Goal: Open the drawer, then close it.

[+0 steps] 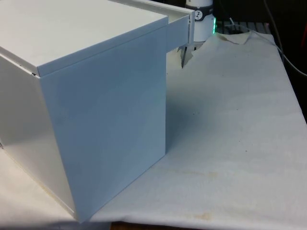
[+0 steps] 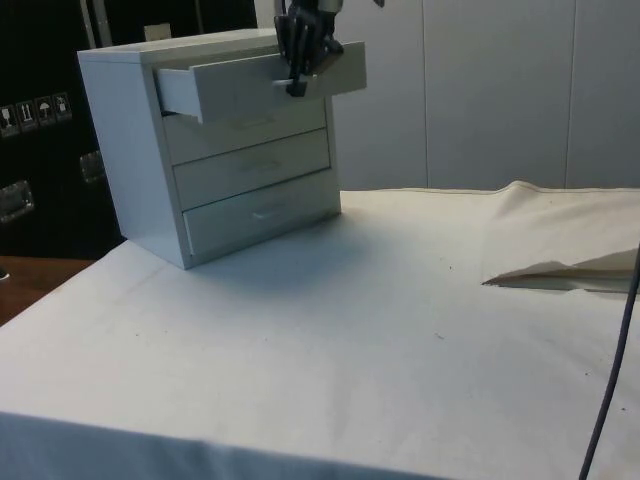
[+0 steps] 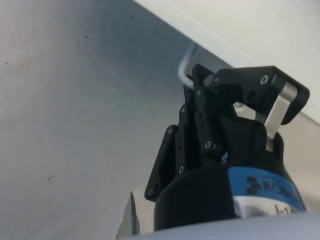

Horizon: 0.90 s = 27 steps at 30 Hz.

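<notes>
- The top drawer (image 2: 255, 85) of the white chest (image 2: 135, 140) stands pulled out, at the tabletop's (image 2: 330, 330) far corner in the side view; three lower drawers sit shut.
- The end effector (image 2: 300, 55) is pinching the drawer's metal handle (image 3: 186, 67), at the drawer front.
- Risk, as I judge it: an off-line push could jam the drawer or shift the chest; a slipping grip would lose the handle.

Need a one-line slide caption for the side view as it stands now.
Black pincer at the handle of the pulled-out top drawer of a white chest of drawers; three lower drawers shut.
</notes>
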### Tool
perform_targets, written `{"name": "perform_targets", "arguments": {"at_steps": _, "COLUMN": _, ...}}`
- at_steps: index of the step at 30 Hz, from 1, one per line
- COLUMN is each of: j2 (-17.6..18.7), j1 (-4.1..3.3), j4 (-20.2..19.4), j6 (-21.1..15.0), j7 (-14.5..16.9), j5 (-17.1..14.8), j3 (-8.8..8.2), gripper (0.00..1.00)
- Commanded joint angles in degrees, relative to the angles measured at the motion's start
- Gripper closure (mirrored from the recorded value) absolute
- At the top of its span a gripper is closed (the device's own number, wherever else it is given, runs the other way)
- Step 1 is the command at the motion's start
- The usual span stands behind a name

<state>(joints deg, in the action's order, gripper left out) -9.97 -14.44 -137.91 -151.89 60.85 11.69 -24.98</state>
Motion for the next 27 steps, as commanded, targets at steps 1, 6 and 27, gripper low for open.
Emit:
{"name": "perform_targets", "arguments": {"at_steps": 1, "j2": -0.7, "j1": 0.63, "j4": -0.7, "j6": -0.3, "j7": -1.1, "j5": 1.8, "j3": 0.34, "gripper": 1.0}}
{"name": "perform_targets", "arguments": {"at_steps": 6, "j2": -2.5, "j1": 0.69, "j4": -2.3, "j6": -0.2, "j7": -1.0, "j5": 2.6, "j3": 0.34, "gripper": 1.0}}
{"name": "perform_targets", "arguments": {"at_steps": 27, "j2": -8.6, "j1": 0.63, "j4": -8.3, "j6": 0.0, "j7": -1.3, "j5": 4.7, "j3": 1.09, "gripper": 1.0}}
